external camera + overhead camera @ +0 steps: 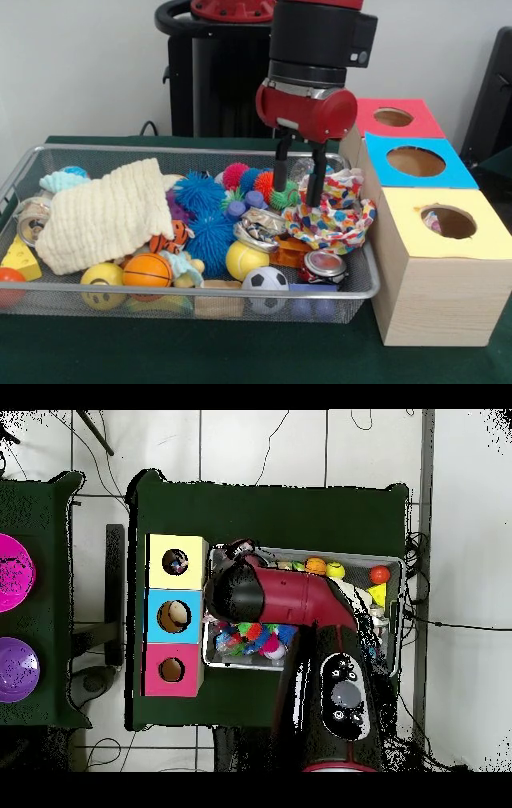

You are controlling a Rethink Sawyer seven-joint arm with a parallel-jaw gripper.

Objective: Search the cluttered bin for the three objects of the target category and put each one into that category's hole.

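**At the bin's right end: gripper above the cloth**

At the right end of the wire bin (24, 172), the gripper (299, 178) stands with its two black fingers (281, 172) apart and pointing down, above the left edge of a crumpled spotted cloth (334, 214). Nothing is clamped yet.

- Cream waffle cloth (104, 212): draped over the bin's left half, hiding whatever lies under it.
- Balls: blue spiky ball (200, 194), orange basketball (146, 270), yellow ball (245, 259), small football (265, 279), all along the near and middle part.
- Wooden box (432, 296), touching the bin's right side, with three holes: yellow-topped hole (449, 222) nearest, blue hole (415, 161) in the middle, pink hole (393, 117) farthest.

Which category is wanted cannot be told from here; cloth seems the likely target.

Risks: closing on a loose fold could drag up the neighbouring silver foil piece (258, 232), or the cloth might slip free, or snag the mesh.

Writing: no label or brand is legible.
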